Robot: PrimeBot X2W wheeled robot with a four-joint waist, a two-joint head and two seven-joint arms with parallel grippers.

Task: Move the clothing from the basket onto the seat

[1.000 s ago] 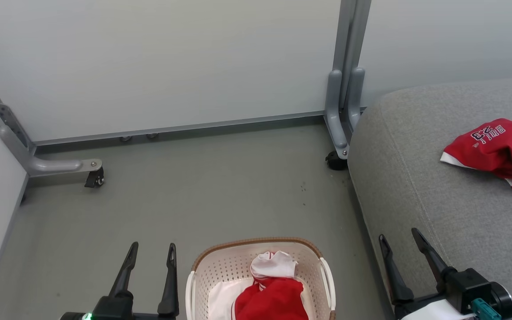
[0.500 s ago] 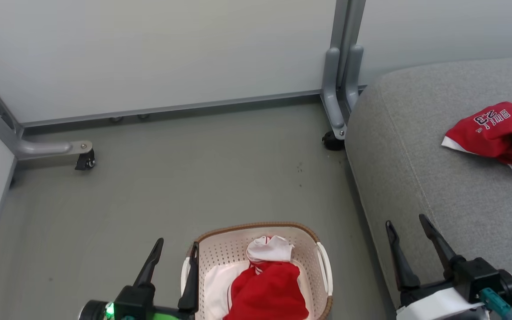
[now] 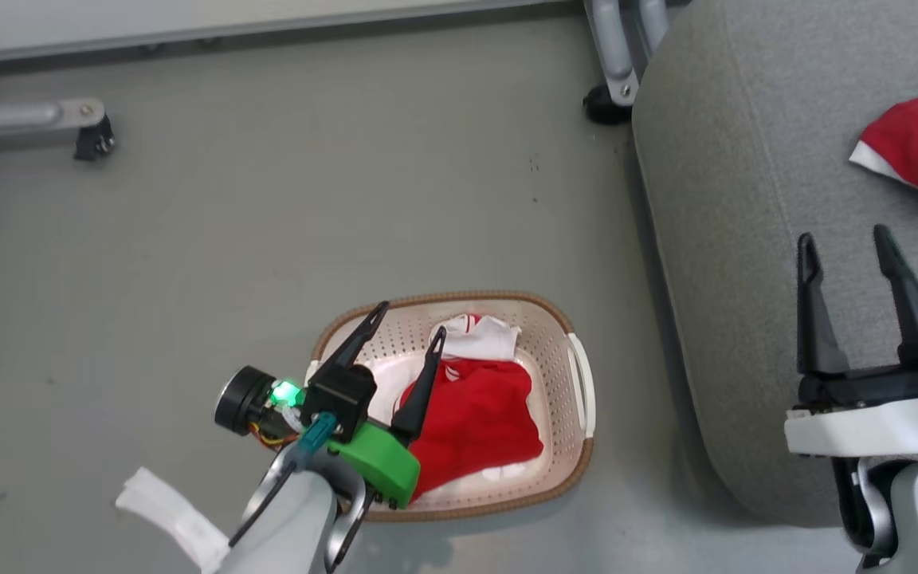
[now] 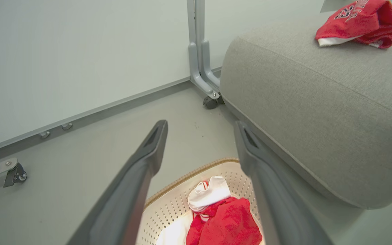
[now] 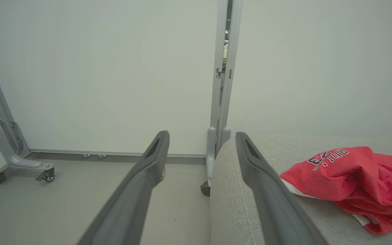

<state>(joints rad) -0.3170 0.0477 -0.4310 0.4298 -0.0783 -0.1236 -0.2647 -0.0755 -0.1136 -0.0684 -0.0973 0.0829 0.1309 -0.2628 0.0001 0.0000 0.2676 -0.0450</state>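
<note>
Head view: the basket (image 3: 556, 320) stands on the grey floor (image 3: 268, 199) at the lower middle, just left of the seat (image 3: 730, 239), which takes up the right side. Red and white clothing (image 3: 479, 422) lies heaped inside the basket. The left gripper (image 3: 413, 317) reaches in from the lower left, its fingers spread over the basket's left half with nothing between them; I cannot tell whether they touch the fabric. The right gripper (image 3: 843, 235) is at the lower right over the seat, also spread and empty. A red shirt (image 3: 917, 147) with white lettering lies on the seat at the right edge. A partition foot (image 3: 45, 131) on a caster is at the upper left.

Left wrist view: the two fingers (image 4: 141, 163) stand wide apart. The basket with its clothing shows at the bottom middle between them. The seat fills the right, with the shirt at the upper right corner.

Right wrist view: the fingers are spread, nothing in them. The seat is at the lower right with the shirt crumpled on it at the right edge; pale wall panels (image 5: 97, 68) fill the back.
</note>
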